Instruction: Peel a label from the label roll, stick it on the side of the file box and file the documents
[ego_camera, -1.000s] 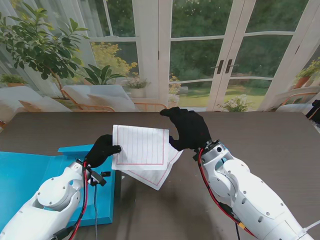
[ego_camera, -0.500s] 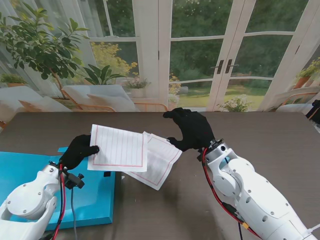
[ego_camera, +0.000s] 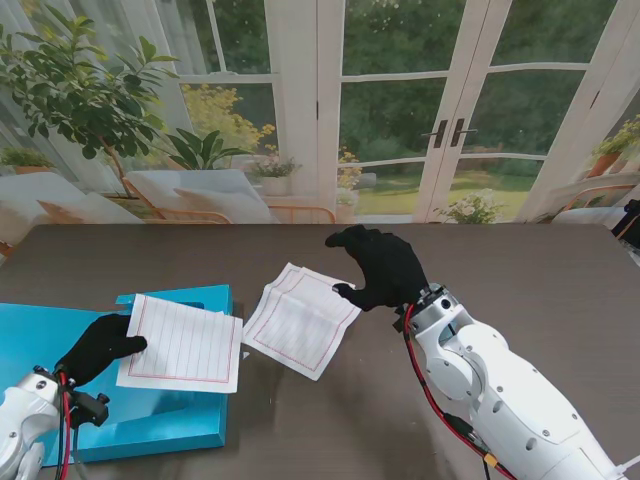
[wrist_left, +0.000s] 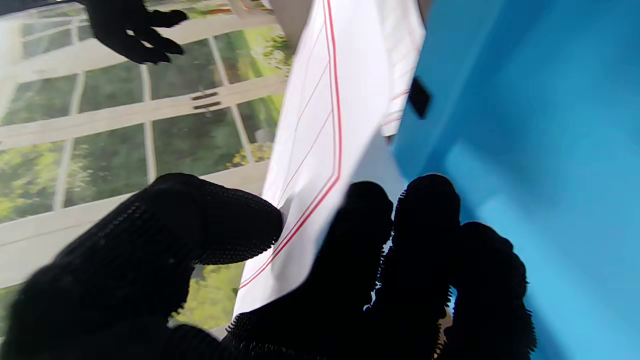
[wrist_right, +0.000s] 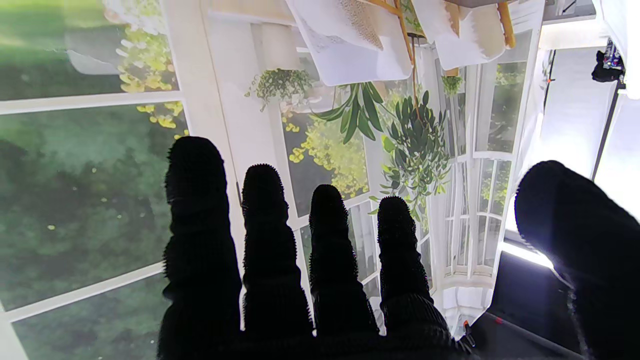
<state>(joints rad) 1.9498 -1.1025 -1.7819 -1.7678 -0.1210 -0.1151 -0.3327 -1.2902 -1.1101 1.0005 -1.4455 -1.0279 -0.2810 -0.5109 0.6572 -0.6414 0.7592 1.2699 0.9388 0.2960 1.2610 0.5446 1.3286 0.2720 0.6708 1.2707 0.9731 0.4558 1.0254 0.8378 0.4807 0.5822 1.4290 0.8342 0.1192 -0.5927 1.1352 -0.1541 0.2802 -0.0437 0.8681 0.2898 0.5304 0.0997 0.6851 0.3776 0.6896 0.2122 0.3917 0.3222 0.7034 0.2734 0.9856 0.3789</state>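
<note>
Dark table (ego_camera: 560, 270), left hand (ego_camera: 98, 345) pinching a lined sheet (ego_camera: 182, 343) over blue file box (ego_camera: 160, 425), right hand (ego_camera: 378, 265) fingers spread, empty, beside remaining papers (ego_camera: 300, 320).

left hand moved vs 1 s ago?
Yes. The left hand carried its sheet to my left and nearer to me, away from the stack on the table, and now holds it over the blue box.
</note>
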